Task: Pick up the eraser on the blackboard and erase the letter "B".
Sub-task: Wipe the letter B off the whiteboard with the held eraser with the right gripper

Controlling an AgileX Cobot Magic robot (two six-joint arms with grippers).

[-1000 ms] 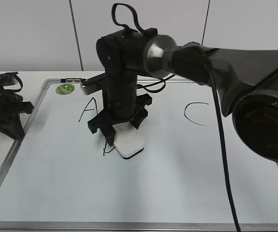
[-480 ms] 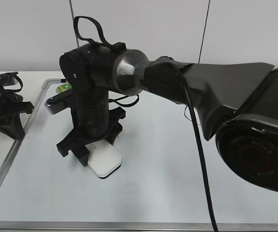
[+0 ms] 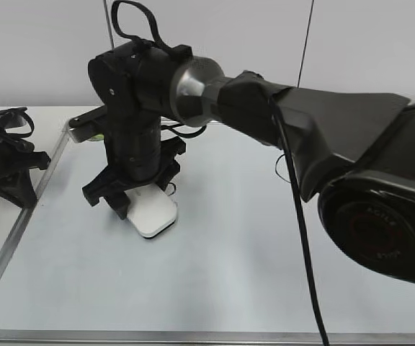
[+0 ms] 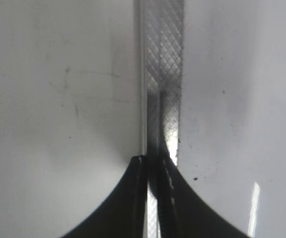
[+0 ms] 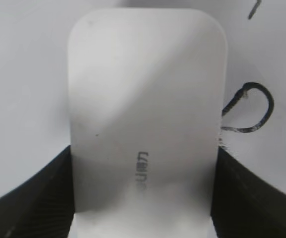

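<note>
While the right arm reaches across the middle, the entries run thus:

Blackboard (image 3: 265, 288): lies flat under both arms; the left gripper (image 4: 155, 168), jaws pressed together, sits at its left frame rail.
Right gripper (image 3: 132, 202): pinching the eraser by its long sides, the nearer arm by far.
Eraser (image 3: 152, 213): between the jaws, flat on the board, long axis running straight out ahead of them.
Letter "B" (image 5: 247, 109): a leftover loop just beside the right jaw, touching the eraser's edge.
Change: half a second back the eraser sat slightly nearer the camera.
</note>
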